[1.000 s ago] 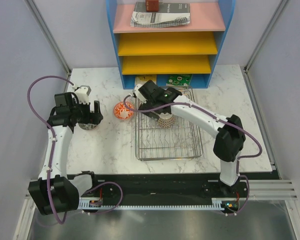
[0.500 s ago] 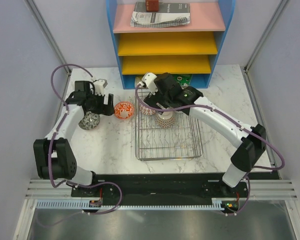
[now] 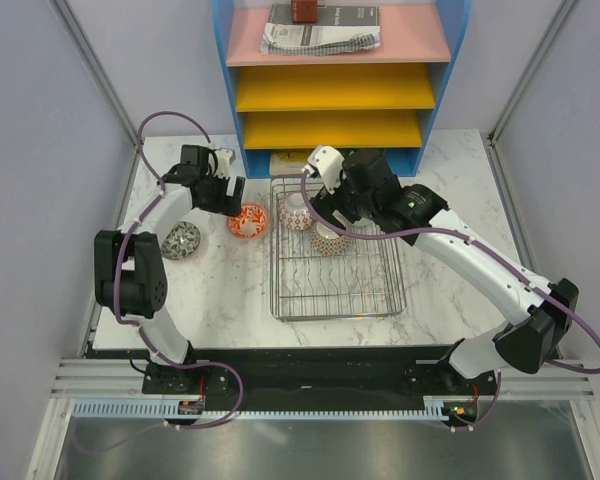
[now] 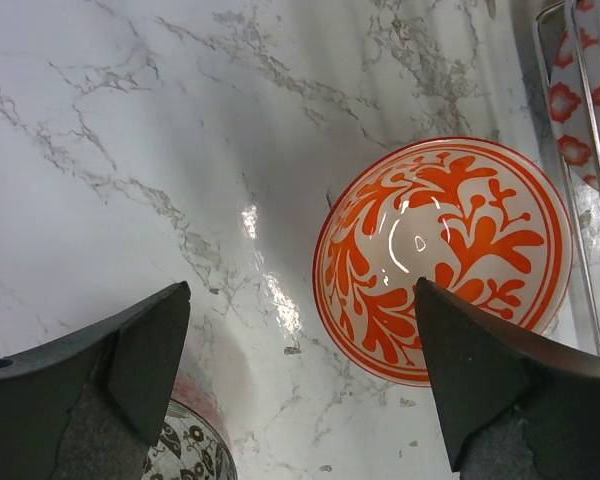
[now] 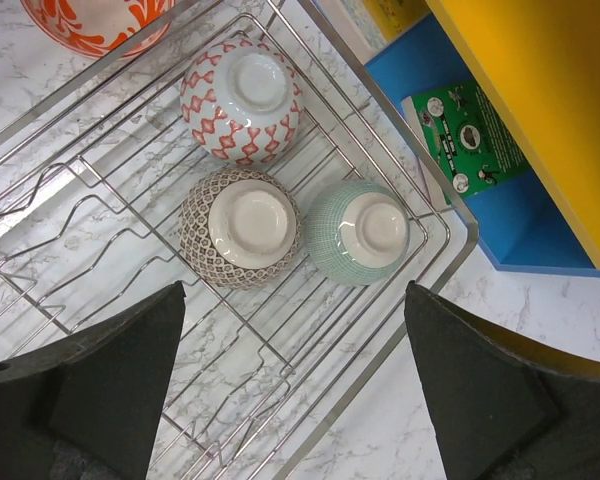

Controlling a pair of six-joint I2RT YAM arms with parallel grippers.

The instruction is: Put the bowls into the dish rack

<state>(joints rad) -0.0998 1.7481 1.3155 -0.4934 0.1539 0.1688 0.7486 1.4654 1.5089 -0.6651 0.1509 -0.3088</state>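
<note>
Bowls in the rack (image 3: 330, 285) lay upturned: white-red (image 5: 242, 98), grey-brown (image 5: 240, 227), green (image 5: 358, 231). Orange bowl (image 4: 442, 258) and a dark bowl (image 3: 181, 240) sat on the table (image 3: 230, 300) left of it. Left gripper (image 4: 300, 285) and right gripper (image 5: 295, 290) gaped empty.

Three upturned bowls (image 5: 240, 228) sit together inside the wire dish rack (image 5: 420, 152).

The chrome wire dish rack (image 3: 338, 288) holds three bowls upside down at its far end: a white bowl with red marks (image 5: 242, 100), a grey-brown patterned bowl (image 5: 240, 227) and a pale green bowl (image 5: 358, 230), the last two side by side. Just left of the rack an orange-patterned bowl (image 4: 442, 258) stands upright. Farther left of it lies a dark-patterned bowl (image 3: 181, 240).
</note>
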